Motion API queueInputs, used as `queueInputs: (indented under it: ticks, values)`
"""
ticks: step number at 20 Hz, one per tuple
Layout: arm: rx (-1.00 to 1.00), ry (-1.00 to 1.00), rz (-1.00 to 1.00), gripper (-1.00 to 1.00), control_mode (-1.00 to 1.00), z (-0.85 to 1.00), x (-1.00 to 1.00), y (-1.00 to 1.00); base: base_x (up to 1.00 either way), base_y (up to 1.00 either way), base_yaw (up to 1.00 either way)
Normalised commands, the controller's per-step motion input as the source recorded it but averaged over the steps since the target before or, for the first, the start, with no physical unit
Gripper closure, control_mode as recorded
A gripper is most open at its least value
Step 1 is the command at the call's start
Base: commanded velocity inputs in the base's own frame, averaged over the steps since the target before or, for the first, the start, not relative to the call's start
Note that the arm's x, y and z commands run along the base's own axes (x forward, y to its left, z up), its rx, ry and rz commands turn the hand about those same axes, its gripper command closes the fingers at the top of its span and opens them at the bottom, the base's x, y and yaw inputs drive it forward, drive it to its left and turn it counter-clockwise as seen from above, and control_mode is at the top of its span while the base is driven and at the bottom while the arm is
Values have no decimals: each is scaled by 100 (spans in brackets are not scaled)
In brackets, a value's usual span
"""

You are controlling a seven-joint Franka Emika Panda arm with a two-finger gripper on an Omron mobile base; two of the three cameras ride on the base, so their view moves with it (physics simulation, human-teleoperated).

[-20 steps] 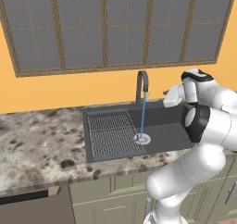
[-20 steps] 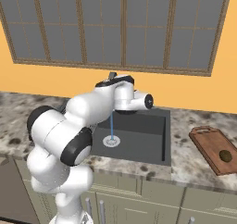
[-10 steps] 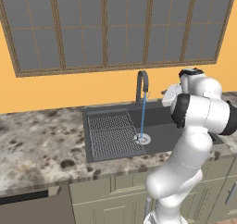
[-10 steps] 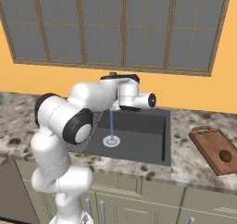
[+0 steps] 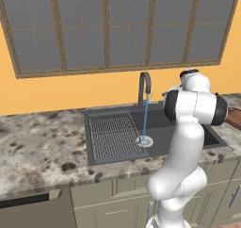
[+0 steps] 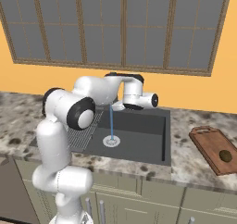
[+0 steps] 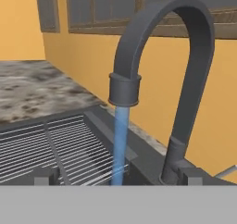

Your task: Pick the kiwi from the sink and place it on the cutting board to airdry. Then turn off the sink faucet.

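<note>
Behind the speckled stone counter (image 5: pixel 42 142) stands a yellow wall with a wide window (image 5: pixel 113 27), and the sink (image 5: pixel 117 154) lies dark between them. On the right base view I see the kiwi (image 6: pixel 225 155) already lying on the cutting board (image 6: pixel 210 142), near its front end, well apart from the basin. So I judge the first part done, and the step in hand is to close the water. A blue stream (image 7: pixel 119 144) falls from the sink faucet (image 7: pixel 192 70) down to the round drain (image 6: pixel 111 141).

My gripper (image 7: pixel 115 177) is just beside the spout, at the level of its nozzle, and its jaws stand spread wide, holding nothing. The two dark fingertips (image 7: pixel 42 177) rise at the bottom of the hand view, with the stream between them.

To do this well I would not push the gooseneck itself. At the right lower edge of the hand view a thin pale rod (image 7: pixel 226 172) shows beside the faucet base; I think it is the handle, but I cannot tell surely. I would move the hand toward it slowly, keep the jaws apart, and press it with one finger.

About direction: the faucet's long axis is upright, its stem rises from the back rim of the sink, then the arch bends forward, and the nozzle points straight down into the basin beside the wire rack (image 5: pixel 110 133).
</note>
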Motion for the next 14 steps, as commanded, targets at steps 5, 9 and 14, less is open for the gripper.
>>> queueInputs:
  ticks: [5,9,14]
  values:
    - [0,0,2,-100,-100,-14,27,0,0,0,0]
    - [0,0,2,-100,-100,-12,26,0,0,0,0]
    - [0,0,2,-100,-100,-10,27,0,0,0,0]
